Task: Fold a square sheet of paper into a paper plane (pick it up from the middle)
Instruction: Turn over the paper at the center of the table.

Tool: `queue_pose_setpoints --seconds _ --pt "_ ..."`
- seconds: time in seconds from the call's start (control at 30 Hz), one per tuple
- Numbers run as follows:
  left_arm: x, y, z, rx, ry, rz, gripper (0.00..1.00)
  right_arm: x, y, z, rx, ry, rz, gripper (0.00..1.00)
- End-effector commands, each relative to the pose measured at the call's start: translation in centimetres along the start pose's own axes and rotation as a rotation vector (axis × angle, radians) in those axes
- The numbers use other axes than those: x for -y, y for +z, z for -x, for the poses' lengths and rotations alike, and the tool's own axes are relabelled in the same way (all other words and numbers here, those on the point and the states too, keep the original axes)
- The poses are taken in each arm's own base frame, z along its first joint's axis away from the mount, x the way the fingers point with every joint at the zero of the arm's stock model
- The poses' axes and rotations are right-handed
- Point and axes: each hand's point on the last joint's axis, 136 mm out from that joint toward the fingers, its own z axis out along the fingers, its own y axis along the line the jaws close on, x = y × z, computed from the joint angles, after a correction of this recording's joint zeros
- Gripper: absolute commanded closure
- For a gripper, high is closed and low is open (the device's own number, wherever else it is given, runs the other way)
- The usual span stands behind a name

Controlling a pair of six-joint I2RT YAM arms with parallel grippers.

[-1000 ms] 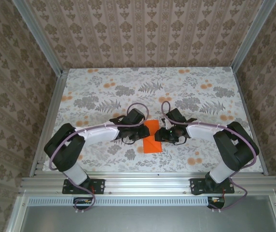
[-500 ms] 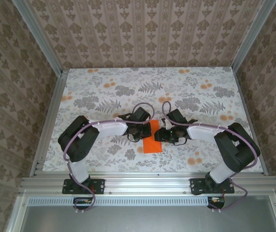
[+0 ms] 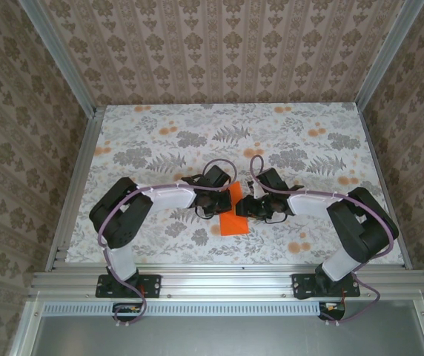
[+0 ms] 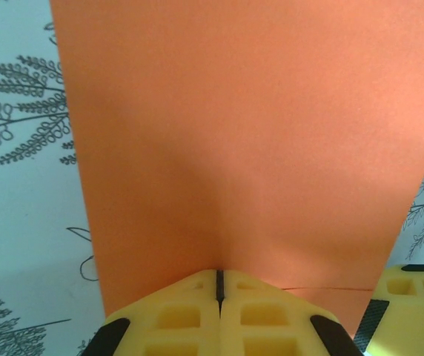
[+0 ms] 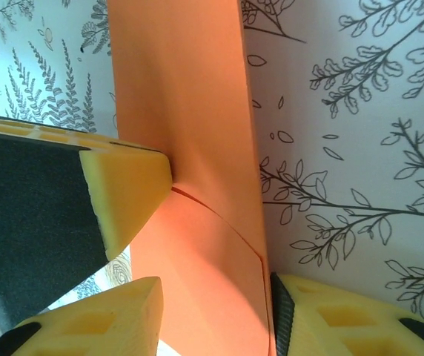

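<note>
My left jaws are closed: the two yellow fingers (image 4: 182, 315) press flat together with only a thin dark seam between them. The seam meets the edge of the square sheet of paper (image 4: 234, 133), and the shading on the paper draws in toward that spot, so I seem to have the edge pinched there.

My right jaws stand apart. One yellow finger (image 5: 123, 319) sits at one side of the orange strip and the other touches its opposite edge, so the paper lies between them. I cannot tell whether they press on it. In the right wrist view the tip of a left finger touches the paper where a curved crease runs across it and one layer lies over another.

From above, the bright orange sheet lies on the floral tabletop (image 3: 160, 133), in the middle of its near half, between my two wrists. My left jaws come at it from the left and my right jaws from the right. The near part of the sheet lies flat and spreads a little wider, while the far part runs as a narrower strip between the jaws. Grey fern prints show on the tabletop on both sides of the sheet.
</note>
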Motion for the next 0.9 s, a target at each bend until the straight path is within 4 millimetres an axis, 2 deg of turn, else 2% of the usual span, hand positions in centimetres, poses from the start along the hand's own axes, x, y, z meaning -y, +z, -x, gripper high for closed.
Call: queue_pose_setpoints --seconds 0.0,0.1,0.3,0.47,0.57,0.67,0.7,0.77,0.87 --pt "-1.5 0.2 -0.6 -0.014 -0.009 0.053 0.96 -0.7 0.0 -0.5 -0.018 0.003 0.054 0.59" --pt "-1.3 -0.1 -0.5 -0.006 -0.009 0.047 0.96 -0.8 0.0 -0.9 -0.029 -0.004 0.084 0.63" --pt "-0.2 -1.1 0.0 0.035 -0.004 -0.002 0.93 -0.8 -0.4 -1.2 -0.032 0.003 0.13 0.82" --pt "1.1 -3.0 0.6 0.093 -0.008 -0.075 0.9 -1.8 -2.0 -0.8 -0.017 -0.027 0.134 0.94" --pt "1.6 -4.8 1.1 0.144 -0.007 -0.099 0.87 -2.3 -3.8 -0.4 -0.002 -0.073 0.081 0.96" --pt "0.9 -6.8 1.3 0.194 -0.013 -0.081 0.8 -1.9 -6.9 -0.1 0.032 -0.136 -0.058 0.97" --pt "0.4 -7.6 1.3 0.215 -0.015 -0.061 0.8 -0.9 -8.2 0.2 0.051 -0.155 -0.152 0.97" --pt "-1.0 -9.2 1.5 0.259 -0.024 -0.014 0.78 0.2 -11.7 0.9 0.1 -0.201 -0.336 0.96" --pt "-3.9 -11.6 1.6 0.333 -0.055 0.075 0.71 2.3 -18.3 2.3 0.196 -0.278 -0.695 0.95"
